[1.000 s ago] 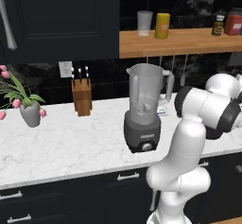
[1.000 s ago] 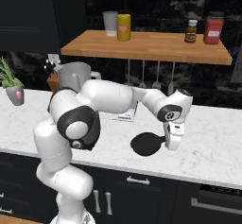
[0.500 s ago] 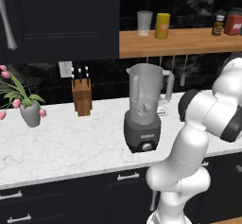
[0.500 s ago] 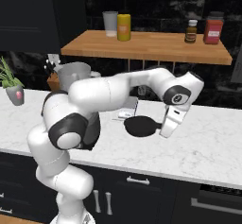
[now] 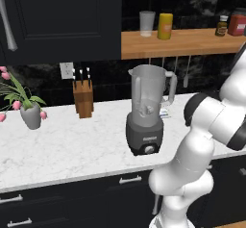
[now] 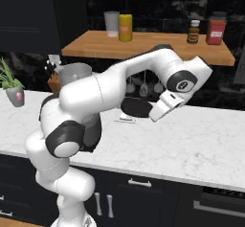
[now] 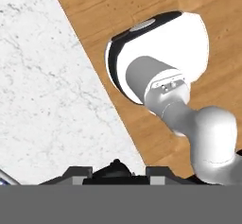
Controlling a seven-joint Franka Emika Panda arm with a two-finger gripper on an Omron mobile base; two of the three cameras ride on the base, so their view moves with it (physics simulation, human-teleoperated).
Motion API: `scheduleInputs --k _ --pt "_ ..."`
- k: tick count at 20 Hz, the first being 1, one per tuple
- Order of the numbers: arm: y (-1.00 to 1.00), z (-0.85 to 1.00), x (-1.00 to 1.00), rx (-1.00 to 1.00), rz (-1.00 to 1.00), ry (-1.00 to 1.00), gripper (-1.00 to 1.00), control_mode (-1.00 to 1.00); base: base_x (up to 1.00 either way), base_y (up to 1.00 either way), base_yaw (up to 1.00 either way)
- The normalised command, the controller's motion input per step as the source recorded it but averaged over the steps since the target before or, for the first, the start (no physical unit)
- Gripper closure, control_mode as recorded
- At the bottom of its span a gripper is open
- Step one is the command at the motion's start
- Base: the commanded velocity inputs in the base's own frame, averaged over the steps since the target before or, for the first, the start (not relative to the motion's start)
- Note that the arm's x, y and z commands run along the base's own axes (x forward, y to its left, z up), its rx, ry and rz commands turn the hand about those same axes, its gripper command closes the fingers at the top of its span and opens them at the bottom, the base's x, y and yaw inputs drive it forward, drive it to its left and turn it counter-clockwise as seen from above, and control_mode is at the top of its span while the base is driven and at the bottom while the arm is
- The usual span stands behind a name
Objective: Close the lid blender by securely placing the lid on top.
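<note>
The jaws (image 6: 152, 117) appear clamped on the rim of the lid (image 6: 136, 107), a flat black disc held tilted and clear above the marble tabletop (image 6: 201, 140), toward its back edge; the fingertips themselves are too small to make out in the right base view, so the grip is a judgement from how the lid hangs off the end of the hand. In the hand view the dark fingertips (image 7: 115, 170) sit well apart at the bottom, the black lid between them, with tabletop and wooden floor beyond.

Levelling the disc would probably serve the task: it could then go down onto the jar's mouth without tilting. The lid is well apart from the blender (image 5: 146, 115), which stands near the middle of the tabletop, closer to the front edge, its jar open at the top and its handle turned toward the arm's side. The carry across is yet to be done.

A small pale item (image 6: 125, 120) lies on the tabletop just below the lid. A knife block (image 5: 83, 96) and a flower vase (image 5: 31, 115) stand toward the far end. On the wooden shelf (image 5: 182, 42) are a clear cup (image 5: 147, 24), a yellow cup (image 5: 165, 26) and two jars; no label or writing is legible anywhere.
</note>
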Motion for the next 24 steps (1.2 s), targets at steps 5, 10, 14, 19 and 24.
scheduleInputs --k 5,10,14,19,24 --pt "0.43 0.52 -0.07 0.05 -0.23 0.02 1.00 -1.00 0.00 0.00 0.00" --pt "0.26 0.45 0.00 0.05 -0.14 -0.08 1.00 -1.00 0.00 0.00 0.00" --pt "0.19 0.39 0.00 0.00 -0.04 -0.10 1.00 -1.00 0.00 0.00 0.00" --pt "0.28 0.26 0.00 0.00 0.00 -0.11 1.00 -1.00 0.00 0.00 0.00" --pt "0.49 0.10 0.00 -0.04 0.00 -0.14 1.00 -1.00 0.00 0.00 0.00"
